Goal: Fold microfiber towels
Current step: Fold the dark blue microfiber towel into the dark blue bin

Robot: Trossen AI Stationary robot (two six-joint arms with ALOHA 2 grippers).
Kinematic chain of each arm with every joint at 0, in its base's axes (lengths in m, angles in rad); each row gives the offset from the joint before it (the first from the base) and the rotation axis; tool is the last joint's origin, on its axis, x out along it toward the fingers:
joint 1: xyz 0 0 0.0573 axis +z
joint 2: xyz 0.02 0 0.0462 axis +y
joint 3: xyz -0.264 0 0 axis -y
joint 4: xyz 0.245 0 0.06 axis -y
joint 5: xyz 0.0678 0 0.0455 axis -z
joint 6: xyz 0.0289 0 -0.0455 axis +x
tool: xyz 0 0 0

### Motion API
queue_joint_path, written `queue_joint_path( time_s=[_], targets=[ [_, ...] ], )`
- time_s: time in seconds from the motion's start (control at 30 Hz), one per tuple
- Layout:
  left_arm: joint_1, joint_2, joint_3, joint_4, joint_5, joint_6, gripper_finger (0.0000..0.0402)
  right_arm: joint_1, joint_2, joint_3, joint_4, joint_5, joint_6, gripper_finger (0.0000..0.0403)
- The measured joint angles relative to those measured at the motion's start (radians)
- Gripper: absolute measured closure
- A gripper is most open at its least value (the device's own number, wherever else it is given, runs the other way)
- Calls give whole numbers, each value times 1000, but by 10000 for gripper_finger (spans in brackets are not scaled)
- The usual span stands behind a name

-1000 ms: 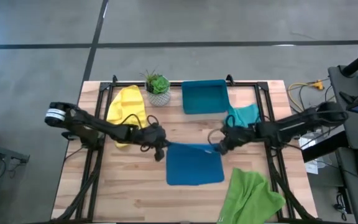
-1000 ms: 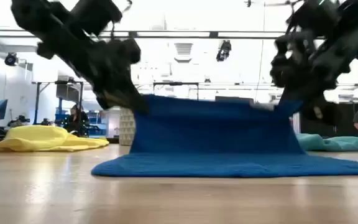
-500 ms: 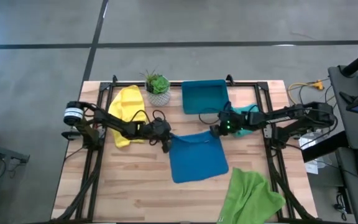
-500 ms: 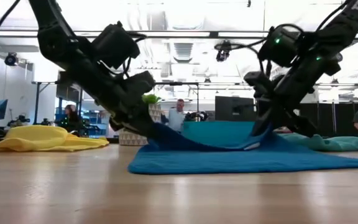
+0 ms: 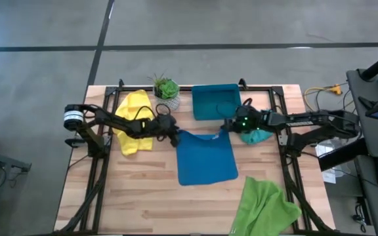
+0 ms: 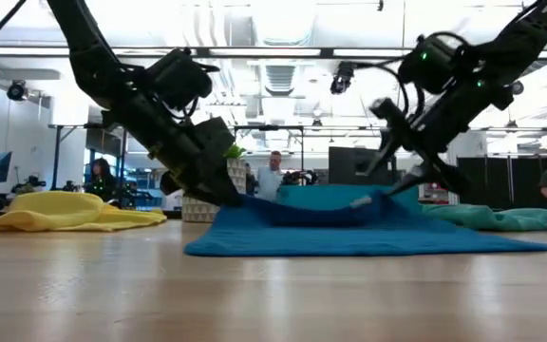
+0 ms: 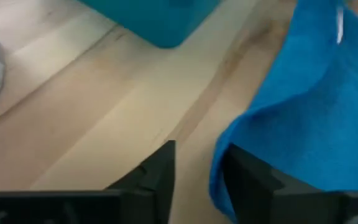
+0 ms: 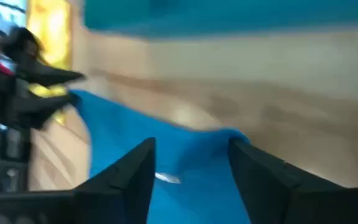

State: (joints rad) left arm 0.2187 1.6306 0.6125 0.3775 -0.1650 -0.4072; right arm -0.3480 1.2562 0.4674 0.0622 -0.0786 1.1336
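Note:
The blue towel (image 5: pixel 206 158) lies spread flat in the middle of the table, with its far edge (image 6: pixel 316 211) still raised off the table. My left gripper (image 5: pixel 175 137) stands open and low at the towel's far left corner (image 7: pixel 224 163). Just above the far right corner, my right gripper (image 5: pixel 226 127) is open too, its fingers on either side of that edge (image 8: pixel 185 163). The yellow towel (image 5: pixel 134 118) lies bunched at the far left. A teal towel (image 5: pixel 257 136) lies under my right arm, and the light green towel (image 5: pixel 265 206) lies at the near right. My left gripper has the blue towel's far left corner edge (image 7: pixel 219 177) lying close along the inner side of one finger (image 7: pixel 247 183). I cannot tell whether they touch. The fingers slant down from the table's left, and the corner is still up off the table.
A teal-blue plastic tray (image 5: pixel 216 101) stands just beyond the towel's far edge. A potted plant (image 5: pixel 167 92) is at the far side between the tray and the yellow towel. Black frame rails (image 5: pixel 104 164) run along both table sides.
Both grippers have gone toward the table's far edge, the left one also down, then opened and let go of the blue towel's far corners. The towel's far part, held up like a wall before, has been drawn toward the far edge and is now lower but still raised at its far edge.

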Motion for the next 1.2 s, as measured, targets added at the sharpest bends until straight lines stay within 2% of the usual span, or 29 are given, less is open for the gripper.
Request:
queue_joint_path(
  time_s=[0.17,0.3,0.4,0.47,0.53,0.6,0.67,0.87,1.03,1.2],
  targets=[
    [28,-10,0,-3,-5,-57,237,0,-99,-4,1,28,0,179],
    [31,-26,0,-45,-7,-59,233,3,-180,-14,-13,18,-37,177],
    [31,-54,-1,-102,-5,-69,233,26,-231,-16,-20,-45,-145,177],
    [31,-71,-2,-111,45,-72,233,57,-255,-16,-45,-114,-240,177],
    [20,-90,-2,-105,156,-39,233,101,-267,-16,-83,-155,-301,178],
    [-12,-95,0,-72,263,-1,233,149,-270,-17,-120,-158,-339,180],
    [-56,-94,0,-73,317,37,233,195,-265,-17,-137,-157,-372,184],
    [-220,-46,2,-46,286,105,233,260,-241,-17,-135,-140,-356,196],
    [-358,49,82,-46,219,212,233,280,-244,-17,-126,-119,-333,204],
    [-425,137,164,-161,166,257,233,307,-257,-16,-126,-131,-322,207]
  ],
)
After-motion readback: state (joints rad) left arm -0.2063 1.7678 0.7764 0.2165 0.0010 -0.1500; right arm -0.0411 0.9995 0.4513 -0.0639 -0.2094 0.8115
